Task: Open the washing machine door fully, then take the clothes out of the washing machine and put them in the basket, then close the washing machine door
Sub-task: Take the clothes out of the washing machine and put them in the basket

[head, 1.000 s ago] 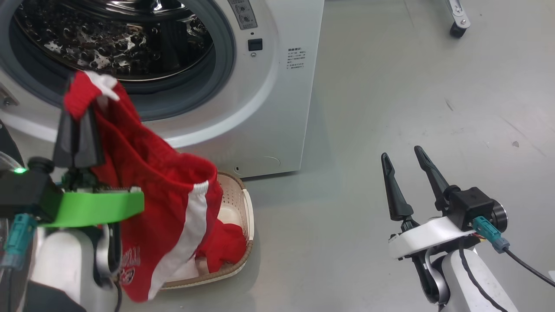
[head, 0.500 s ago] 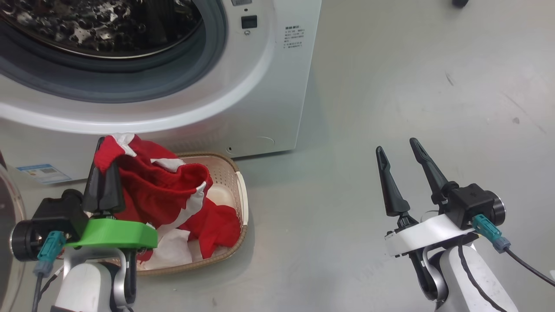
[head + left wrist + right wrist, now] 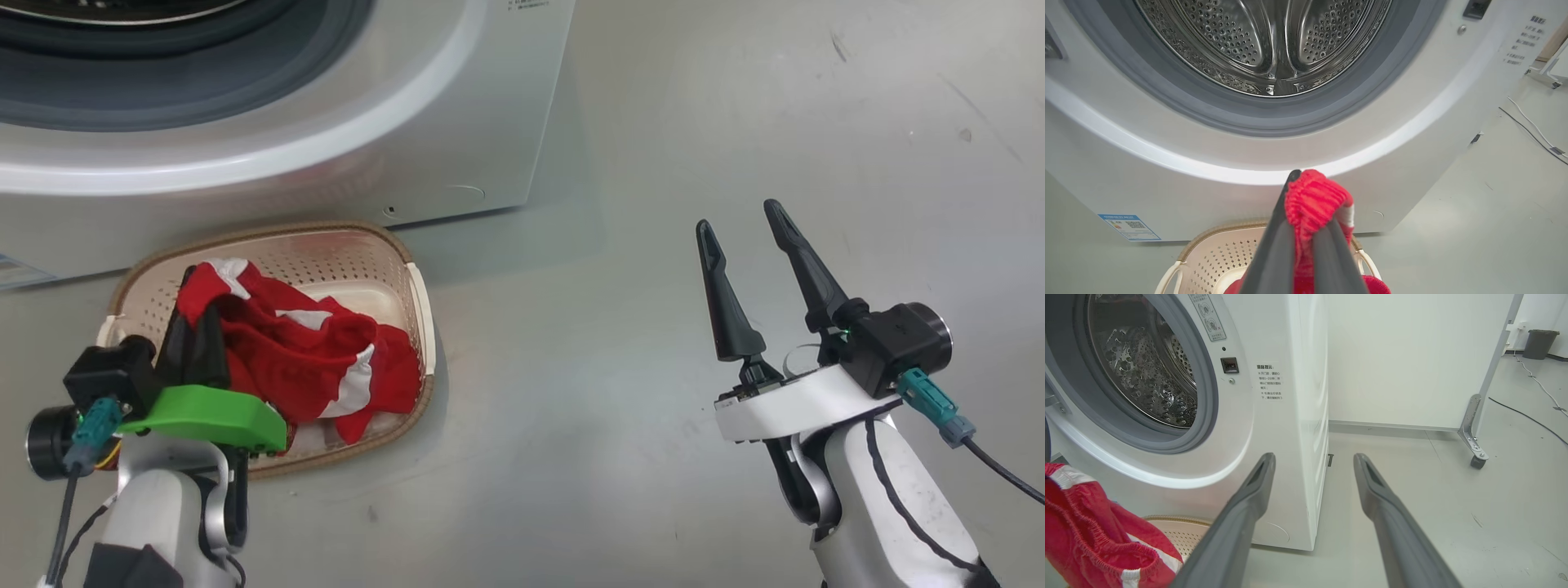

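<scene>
Pinching clothes point(image 3: 302, 351) by ribbed hem: left gripper point(image 3: 196, 314), fingers clamped together on fabric, low over basket point(image 3: 269, 233). Clothes: soft, light, limp, unbreakable; bulk heaped in basket, hem end held up. Best hold: bunched elastic edge. Right gripper point(image 3: 737, 214): fingers apart, empty, above floor point(image 3: 620, 408). Washer point(image 3: 457, 147) just behind basket.

The left gripper point(image 3: 193, 306) has dropped from the upper left to the lower left of the head view. The clothes point(image 3: 302, 359), hanging long before, now bunch inside the basket point(image 3: 326, 253) (the camera also tilted downward).
</scene>
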